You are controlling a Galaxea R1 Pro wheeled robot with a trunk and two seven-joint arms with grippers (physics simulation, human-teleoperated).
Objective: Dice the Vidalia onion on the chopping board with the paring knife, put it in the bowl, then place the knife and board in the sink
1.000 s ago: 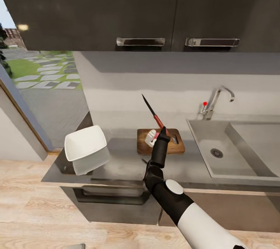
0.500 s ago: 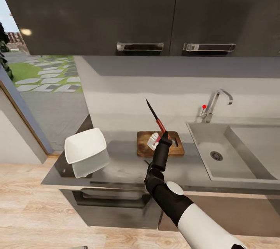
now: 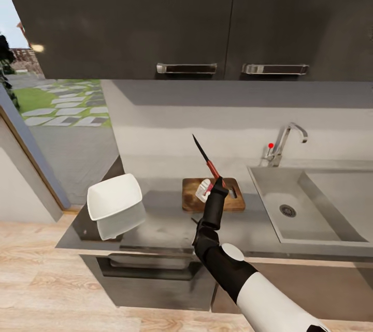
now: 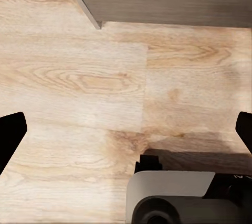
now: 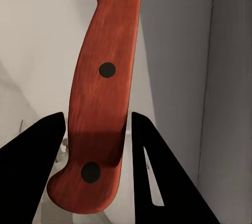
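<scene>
1. The right gripper point(image 3: 216, 183) is clamped on the red handle of the paring knife point(image 3: 203, 154), which it holds in the air above the chopping board point(image 3: 190, 199), blade pointing up and away towards the wall; in the right wrist view the two dark fingers point(image 5: 44, 145) press the riveted handle point(image 5: 102, 103) near its butt end
2. Risk: with the grip so low on the handle, a cutting push could lever the knife and twist it between the fingers, so the blade lands askew or slips free
3. The Vidalia onion point(image 3: 203, 189) lies on the board as pale pieces just beside the gripper; whether it is fully diced I cannot tell from this distance. A sweeping descent could knock pieces onto the countertop point(image 3: 166, 223)
4. The bowl point(image 3: 113, 196) sits well apart at the worktop's left end, close to the edge, so a careless transfer might nudge it off
5. The sink point(image 3: 269, 187) is on the other side of the board
6. The left gripper point(image 4: 126, 129) hangs over the wooden floor point(image 4: 79, 77) with its fingers spread wide, holding nothing
7. No brand, label or writing is readable anywhere; the handle bears only three dark rivets
</scene>
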